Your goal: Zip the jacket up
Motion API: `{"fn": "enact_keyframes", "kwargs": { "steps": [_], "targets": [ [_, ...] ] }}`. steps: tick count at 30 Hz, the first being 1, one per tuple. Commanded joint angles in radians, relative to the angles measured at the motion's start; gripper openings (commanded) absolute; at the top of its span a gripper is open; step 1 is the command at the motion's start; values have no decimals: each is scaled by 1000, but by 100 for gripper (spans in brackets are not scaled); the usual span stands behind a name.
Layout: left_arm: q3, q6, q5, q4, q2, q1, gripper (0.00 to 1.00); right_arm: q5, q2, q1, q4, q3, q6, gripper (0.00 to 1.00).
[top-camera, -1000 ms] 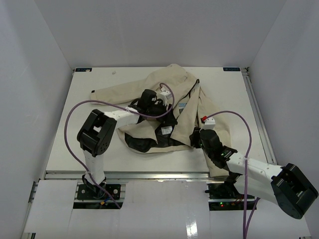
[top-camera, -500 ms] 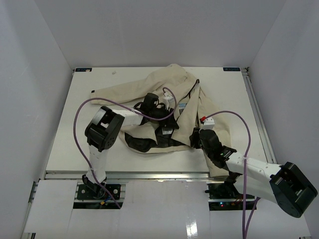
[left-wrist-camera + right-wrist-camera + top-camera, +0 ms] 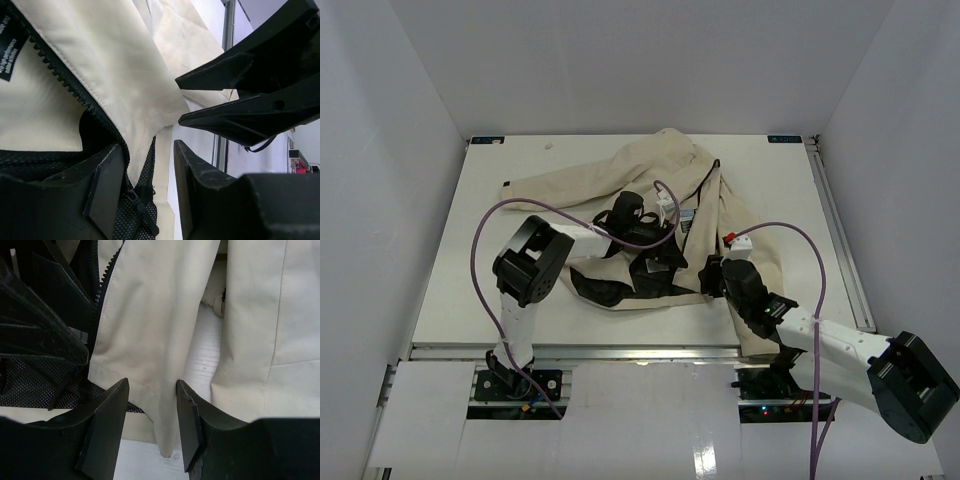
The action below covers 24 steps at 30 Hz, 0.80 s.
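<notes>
White walls [image 3: 620,60] boxed in a pale counter [image 3: 470,290]. The left arm [image 3: 535,265] was folded sharply at its elbow beside the jacket's [image 3: 610,175] near-left hem, and its forearm reached over the jacket's middle. The right arm [image 3: 830,345] lay low, stretched toward the jacket's near-right hem. The left claw [image 3: 145,150] stood open. A cream flap edge with dark zipper teeth [image 3: 65,82] and the pull [image 3: 142,212] hung in its gap, not pinched. The right claw [image 3: 151,385] was open too, its jaws straddling a cream front panel just beside the left claw. The jacket lay rumpled and unzipped mid-counter, with black lining [image 3: 610,290] showing along its near edge.
</notes>
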Motion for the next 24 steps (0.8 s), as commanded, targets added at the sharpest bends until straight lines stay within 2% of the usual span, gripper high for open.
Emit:
{"fn": "enact_keyframes", "kwargs": {
  "steps": [1,8,10,12,14,18,24],
  "targets": [
    [26,49,17,-42,-46,-19,56,14,-10,-4,11,44,-13,50],
    [83,102,-120,-161,3,-45,56,10,0,-4,11,45,-11,50],
    [85,103,-122,-159,0,-49,39,7,-5,-5,8,45,-12,50],
    [74,89,-123,-142,-16,-52,14,6,-18,-5,-7,48,-13,50],
    [54,72,-119,-117,-56,-52,2,3,-38,-5,-39,55,-10,50],
    [15,8,-140,-70,-152,-52,0,-36,-165,-4,-63,47,0,51],
    [-33,-68,-117,3,-215,-55,0,-229,-287,10,145,-63,-38,50]
  ]
}}
